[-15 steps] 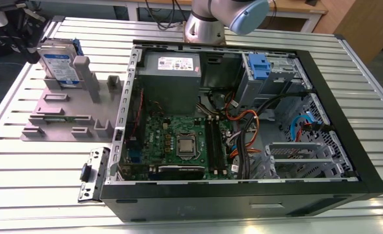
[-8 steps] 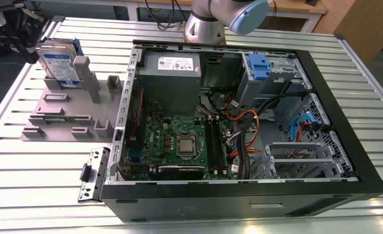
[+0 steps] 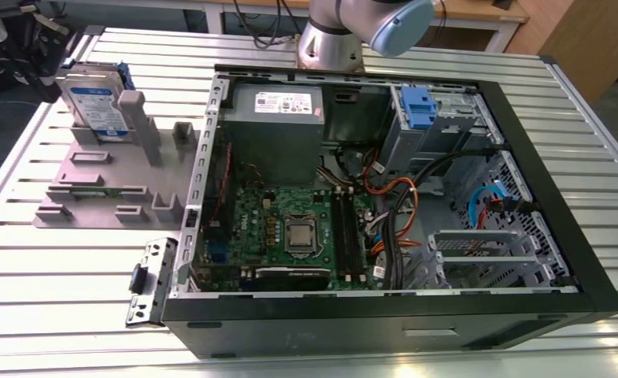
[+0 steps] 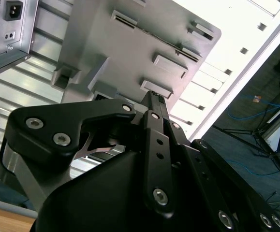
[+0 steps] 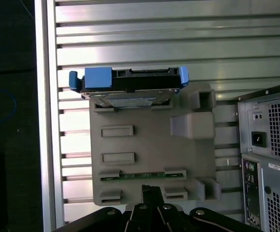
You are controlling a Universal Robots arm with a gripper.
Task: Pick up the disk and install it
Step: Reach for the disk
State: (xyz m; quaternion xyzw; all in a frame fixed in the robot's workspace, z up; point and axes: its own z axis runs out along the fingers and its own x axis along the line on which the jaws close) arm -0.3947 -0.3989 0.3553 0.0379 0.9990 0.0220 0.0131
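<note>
Blue-framed disk (image 5: 130,86) upright in grey fixture (image 5: 149,140) slot; end effector (image 5: 147,188) pinched together, empty, clear of it.

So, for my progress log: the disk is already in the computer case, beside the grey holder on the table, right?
No. The disk stands upright in the grey holder on the table, beside the computer case, not in it; the exterior view shows this.

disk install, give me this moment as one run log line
disk: upright in grey holder, not picked | gripper: shut, empty, facing holder | computer case: open
</note>
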